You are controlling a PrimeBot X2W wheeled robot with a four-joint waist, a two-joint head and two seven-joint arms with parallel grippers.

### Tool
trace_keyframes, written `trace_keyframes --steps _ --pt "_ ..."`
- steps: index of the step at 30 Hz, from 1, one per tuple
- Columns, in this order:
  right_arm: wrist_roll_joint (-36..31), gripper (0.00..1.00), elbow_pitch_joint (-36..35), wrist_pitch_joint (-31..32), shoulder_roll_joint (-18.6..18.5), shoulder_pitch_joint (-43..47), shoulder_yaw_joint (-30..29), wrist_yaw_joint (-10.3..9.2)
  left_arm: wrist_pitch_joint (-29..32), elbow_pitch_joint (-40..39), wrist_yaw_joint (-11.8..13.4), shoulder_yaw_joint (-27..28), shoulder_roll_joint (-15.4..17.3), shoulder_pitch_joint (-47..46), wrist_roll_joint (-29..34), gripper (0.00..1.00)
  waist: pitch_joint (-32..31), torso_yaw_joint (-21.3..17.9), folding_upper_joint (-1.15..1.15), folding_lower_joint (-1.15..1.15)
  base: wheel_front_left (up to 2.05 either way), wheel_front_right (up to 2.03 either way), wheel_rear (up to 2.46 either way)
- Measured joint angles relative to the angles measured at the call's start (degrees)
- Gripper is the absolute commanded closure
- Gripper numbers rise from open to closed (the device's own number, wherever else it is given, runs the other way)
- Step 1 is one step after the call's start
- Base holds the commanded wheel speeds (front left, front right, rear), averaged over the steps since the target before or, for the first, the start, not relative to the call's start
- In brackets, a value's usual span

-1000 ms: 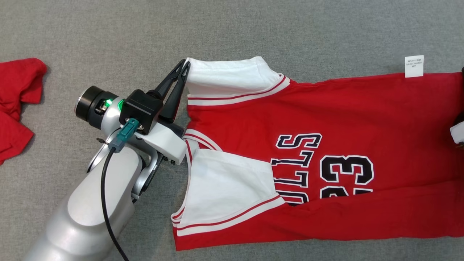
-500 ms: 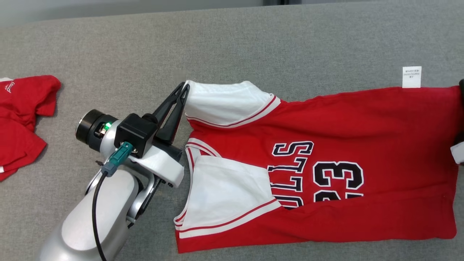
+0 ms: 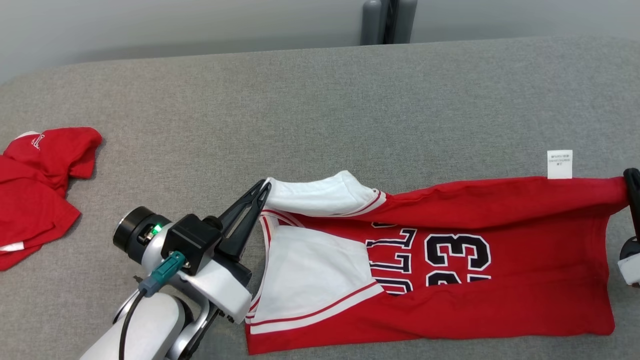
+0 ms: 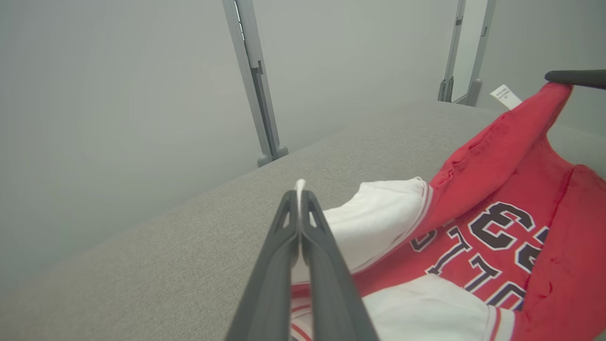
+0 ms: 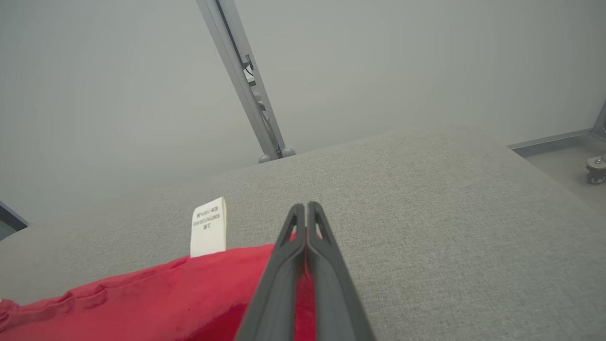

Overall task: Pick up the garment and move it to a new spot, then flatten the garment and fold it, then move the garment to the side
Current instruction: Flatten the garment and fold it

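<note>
Head view: across the grey table (image 3: 320, 100) lies our red jersey (image 3: 450, 300), its far edge lifted off the table. Our left gripper (image 3: 264, 189) pinches the white sleeve (image 3: 320, 192), and our right gripper (image 3: 631, 176) pinches the corner by the label (image 3: 559, 164). We judge folding is under way. Next, both must carry that edge evenly toward the table's near side.

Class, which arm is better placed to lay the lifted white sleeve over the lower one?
Left. The left gripper is shut on the tip of the lifted sleeve, close to the lower sleeve; the right gripper pinches the jersey at its far hem corner.
</note>
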Motion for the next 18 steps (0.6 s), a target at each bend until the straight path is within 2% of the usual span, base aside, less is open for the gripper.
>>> trace_keyframes --steps 7,18 --pt "-0.3 1.0 -3.1 2.9 0.1 4.0 -2.3 0.0 2.3 -4.9 0.0 -0.5 3.0 3.6 -1.4 1.0 -1.0 -0.8 0.0 0.0 0.0 0.0 0.0" --pt "-2.6 1.0 -4.9 7.6 0.2 9.0 -4.5 0.0 6.5 -8.1 -3.1 -3.7 7.4 7.0 -2.3 1.0 -1.4 -0.7 0.0 0.0 0.0 0.0 0.0"
